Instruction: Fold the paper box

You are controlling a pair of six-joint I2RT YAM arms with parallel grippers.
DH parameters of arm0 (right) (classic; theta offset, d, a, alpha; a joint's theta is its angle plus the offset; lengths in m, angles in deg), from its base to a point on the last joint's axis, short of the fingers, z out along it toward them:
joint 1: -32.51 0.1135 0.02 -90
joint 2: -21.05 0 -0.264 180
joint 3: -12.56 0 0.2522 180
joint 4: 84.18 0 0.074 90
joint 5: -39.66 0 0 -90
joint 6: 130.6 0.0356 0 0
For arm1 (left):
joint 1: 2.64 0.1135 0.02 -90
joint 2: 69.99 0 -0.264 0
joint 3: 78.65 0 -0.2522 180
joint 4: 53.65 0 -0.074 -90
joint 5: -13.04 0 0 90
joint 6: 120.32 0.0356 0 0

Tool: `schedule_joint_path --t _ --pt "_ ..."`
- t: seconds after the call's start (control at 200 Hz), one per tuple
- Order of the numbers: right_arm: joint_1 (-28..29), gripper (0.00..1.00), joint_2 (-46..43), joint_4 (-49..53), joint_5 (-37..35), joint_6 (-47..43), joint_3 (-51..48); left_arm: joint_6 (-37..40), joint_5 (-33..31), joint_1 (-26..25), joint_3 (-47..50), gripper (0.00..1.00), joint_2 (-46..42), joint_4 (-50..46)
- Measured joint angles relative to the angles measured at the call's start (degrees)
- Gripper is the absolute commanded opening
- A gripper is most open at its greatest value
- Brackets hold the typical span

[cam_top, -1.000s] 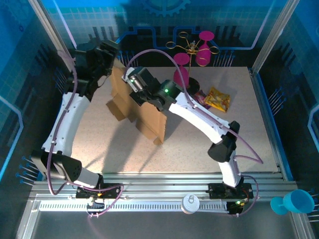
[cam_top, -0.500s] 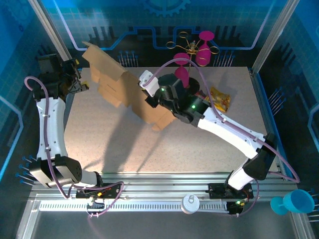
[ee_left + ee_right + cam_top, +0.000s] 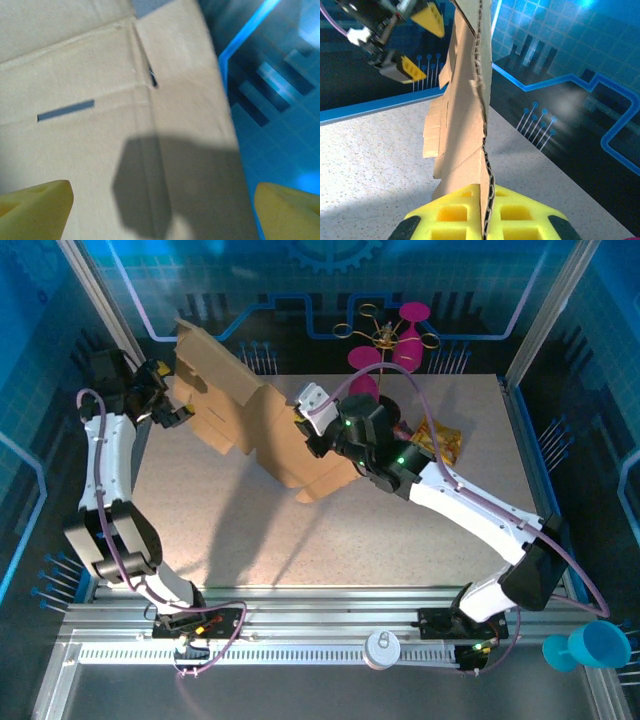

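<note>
The paper box (image 3: 255, 435) is a flat brown cardboard cut-out with flaps and creases, held upright and tilted over the back left of the table. My right gripper (image 3: 303, 430) is shut on its right edge. In the right wrist view the yellow pads (image 3: 445, 215) pinch the corrugated edge of the paper box (image 3: 465, 125). My left gripper (image 3: 175, 392) is open beside the sheet's upper left flap. In the left wrist view its yellow fingertips (image 3: 35, 210) stand wide apart, the paper box (image 3: 100, 75) faces them, and nothing lies between them.
Two pink goblets (image 3: 412, 330) and a gold wire stand (image 3: 385, 335) sit at the back. Purple and yellow snack packets (image 3: 435, 440) lie behind the right arm. A blue cup (image 3: 590, 648) rests off the table at the front right. Blue enclosure walls (image 3: 40, 360) stand close on the left.
The left gripper let go of the sheet's top, swung out left, opened wider and came back near the flap. The right arm carried the sheet up and to the right.
</note>
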Motion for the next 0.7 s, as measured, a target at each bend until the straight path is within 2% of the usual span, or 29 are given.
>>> schedule_joint_path --t 0.44,0.7 --pt "-1.14 0.00 -1.14 -1.09 5.20 2.40 -2.01 -0.48 2.89 2.82 -7.02 0.94 5.29 1.05" --pt "-1.18 0.00 -1.16 -1.11 6.29 2.51 -2.32 4.52 4.92 2.80 -12.96 0.91 8.00 -2.05"
